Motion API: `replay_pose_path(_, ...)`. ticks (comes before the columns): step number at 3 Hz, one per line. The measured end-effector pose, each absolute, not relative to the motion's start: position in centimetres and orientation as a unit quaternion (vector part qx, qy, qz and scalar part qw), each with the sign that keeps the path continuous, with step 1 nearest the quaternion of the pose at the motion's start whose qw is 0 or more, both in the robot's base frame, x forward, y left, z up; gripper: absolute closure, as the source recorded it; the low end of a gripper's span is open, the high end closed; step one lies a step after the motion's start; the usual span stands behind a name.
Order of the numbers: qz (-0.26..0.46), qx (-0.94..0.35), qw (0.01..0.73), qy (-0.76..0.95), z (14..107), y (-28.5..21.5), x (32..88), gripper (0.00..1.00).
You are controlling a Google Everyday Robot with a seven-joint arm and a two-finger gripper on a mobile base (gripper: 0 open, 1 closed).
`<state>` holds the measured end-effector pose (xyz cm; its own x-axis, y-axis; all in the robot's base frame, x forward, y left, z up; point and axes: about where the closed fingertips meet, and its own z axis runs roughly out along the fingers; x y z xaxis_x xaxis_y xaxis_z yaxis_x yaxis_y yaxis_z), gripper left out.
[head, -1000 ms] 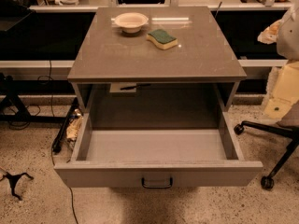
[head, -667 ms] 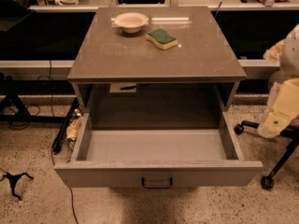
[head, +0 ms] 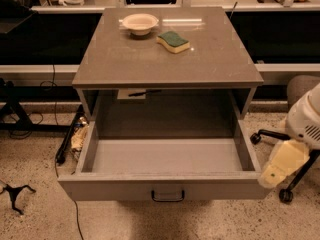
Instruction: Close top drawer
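Observation:
The top drawer (head: 165,156) is pulled far out of the grey-brown cabinet (head: 165,59). It is a wide box with a pale block and a thin, dark item at the back left. Its flat front panel (head: 100,189) faces me and carries a small dark wire handle (head: 168,195) at centre. No lower drawers show. My gripper (head: 279,168), cream-coloured at the end of the white arm (head: 307,121), hangs at the right edge of the view. It is just beside the drawer's front right corner, at about the height of the front panel's top edge.
A cream bowl (head: 140,23) and a green and yellow sponge (head: 173,40) lie on the cabinet top. A wheeled chair base (head: 280,139) stands to the right, behind the arm. Cables and a dark stand (head: 15,194) lie on the speckled floor at left.
The arm has come down and to the left, from high at the right edge to beside the drawer's front right corner. The drawer has not moved.

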<state>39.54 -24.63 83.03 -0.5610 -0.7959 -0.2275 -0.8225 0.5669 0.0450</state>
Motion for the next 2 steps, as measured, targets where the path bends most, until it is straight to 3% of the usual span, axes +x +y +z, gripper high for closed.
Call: replay_pose_path(2,0.092,-0.390,0.029,0.916,71.9,-25.3,34.3,0.52)
